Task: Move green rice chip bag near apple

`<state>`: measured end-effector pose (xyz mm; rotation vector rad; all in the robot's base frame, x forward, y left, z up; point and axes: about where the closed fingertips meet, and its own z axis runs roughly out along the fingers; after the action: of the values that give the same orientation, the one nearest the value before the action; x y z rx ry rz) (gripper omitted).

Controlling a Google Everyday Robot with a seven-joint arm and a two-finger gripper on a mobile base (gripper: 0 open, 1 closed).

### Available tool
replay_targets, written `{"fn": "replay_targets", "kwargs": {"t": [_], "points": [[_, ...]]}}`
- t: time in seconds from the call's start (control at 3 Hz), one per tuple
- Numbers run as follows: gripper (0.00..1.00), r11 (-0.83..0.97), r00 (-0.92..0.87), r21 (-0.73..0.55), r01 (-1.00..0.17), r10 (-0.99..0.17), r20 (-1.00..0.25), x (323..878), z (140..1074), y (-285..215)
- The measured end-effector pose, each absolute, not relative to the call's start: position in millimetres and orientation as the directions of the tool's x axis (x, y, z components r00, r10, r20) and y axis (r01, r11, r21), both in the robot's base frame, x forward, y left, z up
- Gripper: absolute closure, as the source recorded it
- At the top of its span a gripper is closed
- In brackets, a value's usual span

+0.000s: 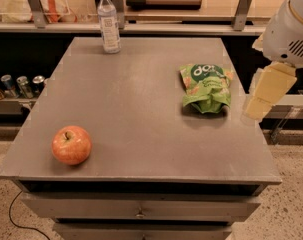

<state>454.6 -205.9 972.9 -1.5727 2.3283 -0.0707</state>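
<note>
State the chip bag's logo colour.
Dark green, white letters, camera view; gripper hangs right of bag.
</note>
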Motion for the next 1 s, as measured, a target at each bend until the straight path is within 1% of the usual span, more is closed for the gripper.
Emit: {"fn": "replay_targets", "kwargs": {"t": [0.33, 1.0], "points": [[0.00, 0.519, -0.471, -0.208, -0.829, -0.849, -0.239, 468.1, 960.2, -199.0], [0.00, 0.624, -0.564, -0.184, -0.759, -0.772, -0.292, 476.4, 961.1, -198.6]]}}
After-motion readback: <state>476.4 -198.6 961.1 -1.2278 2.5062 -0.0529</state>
